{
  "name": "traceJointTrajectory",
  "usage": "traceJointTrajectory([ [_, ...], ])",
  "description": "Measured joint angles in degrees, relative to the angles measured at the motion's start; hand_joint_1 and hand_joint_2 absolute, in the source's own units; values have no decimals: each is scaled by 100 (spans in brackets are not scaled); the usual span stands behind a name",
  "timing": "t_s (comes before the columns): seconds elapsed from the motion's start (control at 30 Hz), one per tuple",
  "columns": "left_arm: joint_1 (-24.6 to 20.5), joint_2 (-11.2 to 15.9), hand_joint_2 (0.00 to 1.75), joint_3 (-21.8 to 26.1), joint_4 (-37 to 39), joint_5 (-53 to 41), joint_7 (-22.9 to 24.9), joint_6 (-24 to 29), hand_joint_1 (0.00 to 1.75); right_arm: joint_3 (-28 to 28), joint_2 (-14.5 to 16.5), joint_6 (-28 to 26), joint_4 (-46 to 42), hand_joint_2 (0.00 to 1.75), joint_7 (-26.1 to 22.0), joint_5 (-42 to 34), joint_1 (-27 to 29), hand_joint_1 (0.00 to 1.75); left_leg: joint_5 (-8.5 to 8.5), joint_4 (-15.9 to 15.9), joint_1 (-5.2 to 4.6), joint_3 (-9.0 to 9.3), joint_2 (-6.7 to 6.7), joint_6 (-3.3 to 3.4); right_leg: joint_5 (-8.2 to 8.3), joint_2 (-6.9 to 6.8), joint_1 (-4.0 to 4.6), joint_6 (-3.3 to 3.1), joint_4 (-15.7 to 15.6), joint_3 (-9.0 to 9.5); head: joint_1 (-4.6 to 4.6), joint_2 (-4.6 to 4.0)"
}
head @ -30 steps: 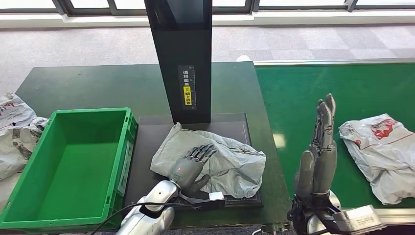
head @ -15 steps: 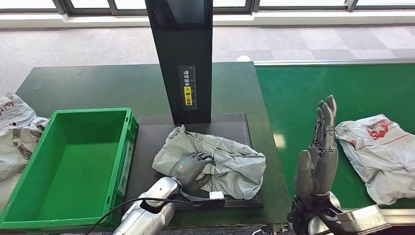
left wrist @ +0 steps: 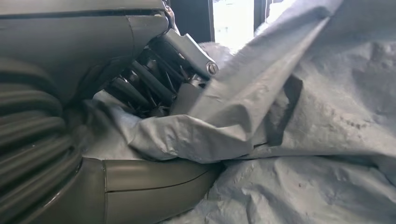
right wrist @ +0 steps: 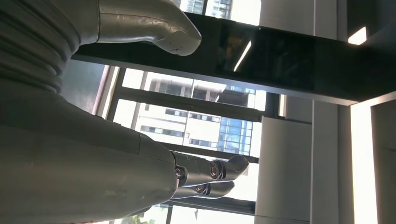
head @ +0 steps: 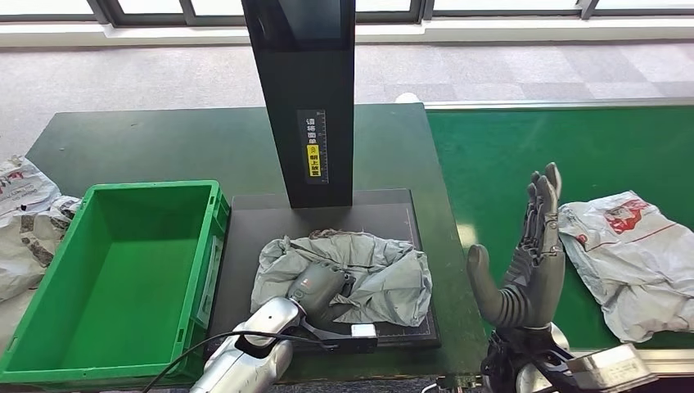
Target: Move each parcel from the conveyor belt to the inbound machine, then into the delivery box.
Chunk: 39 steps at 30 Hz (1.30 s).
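A crumpled grey parcel (head: 368,274) lies on the black plate of the inbound machine (head: 254,219), in front of its dark upright column. My left hand (head: 317,288) grips the parcel's near side, fingers curled into the bunched plastic; up close, folds of the grey parcel (left wrist: 299,116) are gathered between the thumb and fingers (left wrist: 154,84). My right hand (head: 530,262) is raised above the table's near edge, fingers straight up, thumb out, holding nothing. A white parcel (head: 634,258) with red print lies on the green conveyor belt (head: 524,143), just right of that hand.
An empty green delivery box (head: 123,278) stands left of the machine plate. Several white bags (head: 24,221) lie at the far left, beyond the table edge. The machine's column (head: 304,98) rises behind the grey parcel.
My left hand's fingers went from lying flat on the grey parcel to curling in and bunching it. The right thumb swung outward. The white parcel shifted slightly on the belt.
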Motion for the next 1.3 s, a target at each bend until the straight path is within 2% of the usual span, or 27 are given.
traceJointTrajectory([
  [0.13,-4,4,175,0,57,-7,44,313,175,-4,1,3,-4,175,0,-2,0,0,0,0,0,3,1,0,1,0,0,0,0,1,0,0],
  [0.23,102,19,175,11,-166,-267,373,1257,175,-4,14,-38,-43,175,1,41,31,0,1,0,0,0,7,-1,3,5,0,-1,1,-7,0,0],
  [0.3,296,56,175,51,-723,-449,650,2052,175,-4,40,-82,-94,175,0,84,81,0,2,0,1,-8,9,-2,4,10,1,-2,2,-15,-1,0],
  [0.37,493,110,175,108,-1442,-507,791,2566,175,-4,62,-122,-120,175,0,115,106,0,2,0,1,-13,7,-3,3,10,1,-2,3,-19,-2,0],
  [0.5,776,244,175,186,-2469,-520,921,2746,175,-4,81,-168,-127,175,0,122,109,0,1,-1,2,-19,7,-4,1,10,1,-4,3,-25,-2,0],
  [0.63,986,602,175,342,-3512,-520,1166,2749,175,-4,83,-195,-140,175,0,60,134,0,0,-3,4,-29,11,-5,-1,13,4,-6,3,-36,-2,0],
  [0.67,1048,691,175,457,-3800,-520,1100,2749,175,-4,83,-181,-141,175,0,42,141,0,0,-3,5,-30,11,-5,-1,13,4,-7,3,-37,-2,0],
  [0.73,1243,758,175,804,-4404,-520,643,2750,175,-4,83,-120,-140,175,0,2,145,0,0,-4,6,-30,11,-6,-2,13,5,-7,4,-38,-2,0],
  [0.87,1653,492,175,1682,-5482,-522,-621,2753,175,-4,83,21,-138,175,2,-50,123,0,-1,-5,6,-33,9,-6,-4,13,4,-8,3,-40,-2,0],
  [0.93,1741,353,175,2010,-5784,-522,-920,2753,175,-4,83,61,-136,175,2,-52,105,0,-2,-5,6,-34,9,-6,-5,12,4,-7,3,-40,-2,0],
  [1.3,1766,280,175,2165,-5904,-522,-1056,2753,175,-4,83,80,-135,175,2,-52,97,0,-3,-5,6,-34,8,-6,-5,12,4,-6,2,-40,-2,0],
])
